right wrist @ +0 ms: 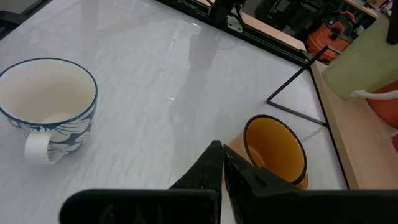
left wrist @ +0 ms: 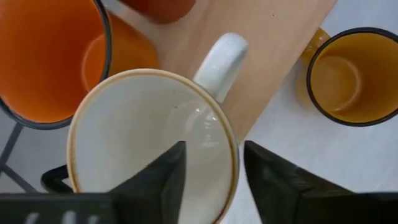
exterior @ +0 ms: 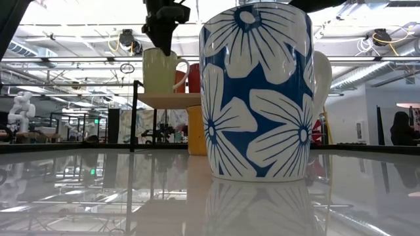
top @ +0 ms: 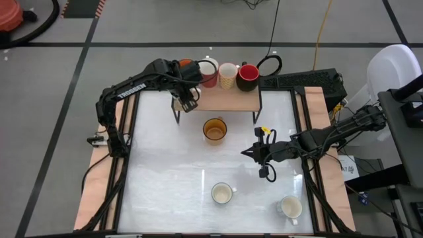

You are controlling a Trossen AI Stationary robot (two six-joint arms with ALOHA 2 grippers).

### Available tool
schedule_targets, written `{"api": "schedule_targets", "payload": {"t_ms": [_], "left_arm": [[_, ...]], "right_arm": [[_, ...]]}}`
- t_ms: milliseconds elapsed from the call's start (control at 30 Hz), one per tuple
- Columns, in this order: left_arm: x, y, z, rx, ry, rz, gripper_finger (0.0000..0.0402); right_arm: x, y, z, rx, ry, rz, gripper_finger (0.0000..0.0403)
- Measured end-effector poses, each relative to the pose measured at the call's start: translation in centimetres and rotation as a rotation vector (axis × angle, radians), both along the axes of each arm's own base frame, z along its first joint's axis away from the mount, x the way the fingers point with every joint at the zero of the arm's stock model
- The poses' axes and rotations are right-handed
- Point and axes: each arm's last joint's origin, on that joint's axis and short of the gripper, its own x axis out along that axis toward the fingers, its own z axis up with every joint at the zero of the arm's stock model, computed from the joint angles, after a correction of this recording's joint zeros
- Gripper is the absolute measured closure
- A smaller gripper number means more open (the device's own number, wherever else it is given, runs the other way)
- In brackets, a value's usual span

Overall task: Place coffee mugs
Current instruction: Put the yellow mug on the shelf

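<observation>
Mugs: two pale ones, a blue-flowered mug [top: 222, 193] and a cream mug [top: 289, 207], sit nearest; past them, clenched right tool [top: 251, 153], then amber mug [top: 214, 129] beside wooden shelf [top: 225, 100]. On the shelf, left tool [left wrist: 213, 177] straddles a white mug's [left wrist: 149, 134] rim, released; four more mugs behind.

We count one cream mug [left wrist: 149, 137] at the left pincer [left wrist: 214, 152], one orange mug [left wrist: 43, 56] just beside it, one amber mug [top: 215, 129] near it, seemingly three shelf mugs [top: 228, 75] beyond it, two table mugs [top: 222, 193] nearer the right pincer [right wrist: 221, 154]
</observation>
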Motion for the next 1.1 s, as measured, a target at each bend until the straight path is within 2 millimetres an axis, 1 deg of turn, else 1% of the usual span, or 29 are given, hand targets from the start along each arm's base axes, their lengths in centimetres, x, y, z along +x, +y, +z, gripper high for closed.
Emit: {"api": "schedule_targets", "payload": {"t_ms": [100, 200, 367, 567, 733, 800, 967, 1100], "left_arm": [[0.0, 0.0, 0.0, 0.02, 0.012, -0.005, 0.0204], [-0.2, -0.2, 0.3, 0.045, 0.013, -0.005, 0.0189], [-1.0, -1.3, 1.5, 0.07, -0.018, -0.03, 0.0186], [-2.8, -3.6, 3.7, 0.114, -0.054, -0.143, 0.0185], [-4.4, -6.6, 5.5, 0.134, -0.11, -0.244, 0.0185], [-4.5, -8.1, 5.8, 0.135, -0.131, -0.29, 0.0185], [-3.7, -12.3, 5.9, 0.133, -0.166, -0.456, 0.0185], [-1.9, -15.4, 5.4, 0.165, -0.205, -0.592, 0.0185]], "right_arm": [[0.0, 0.0, 0.0, 0.002, 0.0, -0.001, 0.0403], [0.0, 0.0, 0.0, 0.003, -0.001, -0.002, 0.0403], [0.0, 0.0, 0.0, 0.03, -0.004, -0.018, 0.0403], [0.1, 0.0, 0.1, 0.053, -0.02, -0.026, 0.0403], [0.4, 0.1, 0.3, 0.074, -0.049, -0.03, 0.0403], [0.7, 0.1, 0.3, 0.081, -0.07, -0.033, 0.0403], [1.9, -0.3, 0.4, 0.08, -0.125, -0.051, 0.0403], [2.6, -0.7, 0.0, 0.074, -0.131, -0.073, 0.0403]]}}
